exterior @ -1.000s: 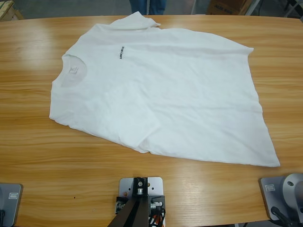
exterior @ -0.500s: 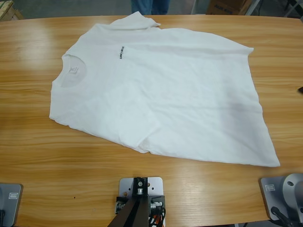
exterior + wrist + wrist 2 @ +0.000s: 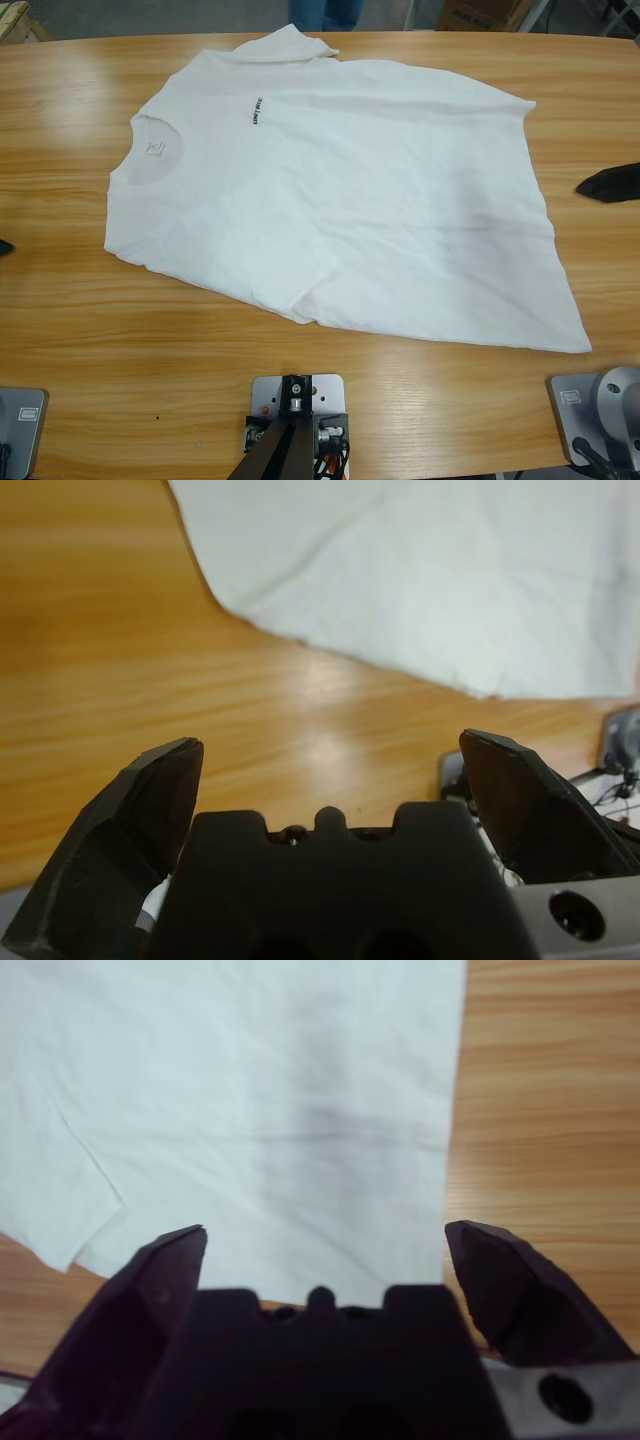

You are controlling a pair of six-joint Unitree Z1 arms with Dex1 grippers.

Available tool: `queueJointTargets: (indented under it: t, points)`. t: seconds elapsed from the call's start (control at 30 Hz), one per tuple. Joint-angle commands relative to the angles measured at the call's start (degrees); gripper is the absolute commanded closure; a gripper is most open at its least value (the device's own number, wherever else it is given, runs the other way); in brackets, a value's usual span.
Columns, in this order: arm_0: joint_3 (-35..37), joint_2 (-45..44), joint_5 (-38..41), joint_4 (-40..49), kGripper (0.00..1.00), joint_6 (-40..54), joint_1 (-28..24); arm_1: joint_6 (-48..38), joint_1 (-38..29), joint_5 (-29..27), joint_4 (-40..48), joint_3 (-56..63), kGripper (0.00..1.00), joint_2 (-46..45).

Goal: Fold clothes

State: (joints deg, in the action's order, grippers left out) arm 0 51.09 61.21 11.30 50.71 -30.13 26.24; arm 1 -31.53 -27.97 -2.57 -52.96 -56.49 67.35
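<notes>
Long wooden table [image 3: 80, 330]; grey floor beyond; cardboard box [image 3: 478, 14] at far edge.

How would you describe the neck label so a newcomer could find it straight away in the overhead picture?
Start from the long wooden table and the white T-shirt spread flat across it, collar toward the picture's left. Just inside the round neck opening sits the neck label, a small pale tag. Unlike the dark chest print further right, it is light and lies within the collar.

Bright, even overhead light. Soft glare patch on table [image 3: 330, 715] in left wrist view. Faint shadow on shirt [image 3: 330, 1125]. Both wrist views soft, jaws blurred.
</notes>
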Motion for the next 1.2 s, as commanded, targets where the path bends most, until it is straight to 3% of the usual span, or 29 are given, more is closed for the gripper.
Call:
queueJointTargets:
  t: [0.03,0.13,0.27,0.4,0.43,0.47,0.53,0.7,0.87,1.07,1.2]
  points:
    - [3.49,19.06,-3.76,-3.35,0.000,5.80,6.07,-4.36,-5.08,-0.48,3.11,4.28,0.000,1.77]
    - [15.26,29.42,-3.38,-1.83,0.000,13.08,8.41,-2.55,-5.08,4.97,5.97,4.91,0.000,1.77]
    - [32.05,40.26,4.41,6.81,0.000,23.08,8.21,-1.93,-5.08,5.76,7.71,5.28,0.000,3.23]
    - [38.42,47.86,6.94,7.79,0.031,29.76,7.39,-0.49,-5.08,5.84,7.69,4.91,0.000,3.17]
    - [39.87,50.27,9.90,8.25,0.122,31.40,6.40,-0.39,-5.08,5.84,7.78,5.02,0.000,3.37]
    - [41.28,53.31,13.45,8.84,0.139,32.75,5.24,-0.33,-5.08,6.02,8.06,5.21,0.000,3.77]
    - [44.88,59.49,16.10,11.27,0.049,33.65,3.45,-0.19,-5.08,6.71,9.12,5.86,0.000,5.37]
    - [49.63,66.67,24.26,11.87,0.041,39.60,3.38,0.19,-5.08,6.97,11.30,6.23,0.000,8.76]
    - [54.34,71.41,24.33,12.36,0.092,39.31,2.71,0.77,-5.08,7.13,14.36,7.92,0.000,10.56]
    - [68.03,79.78,17.89,24.05,0.082,39.45,2.98,0.74,-5.08,7.30,17.96,10.05,0.000,12.77]
    - [70.86,82.89,14.82,27.55,0.082,39.43,4.15,0.77,-5.08,7.46,20.10,10.94,0.000,14.48]
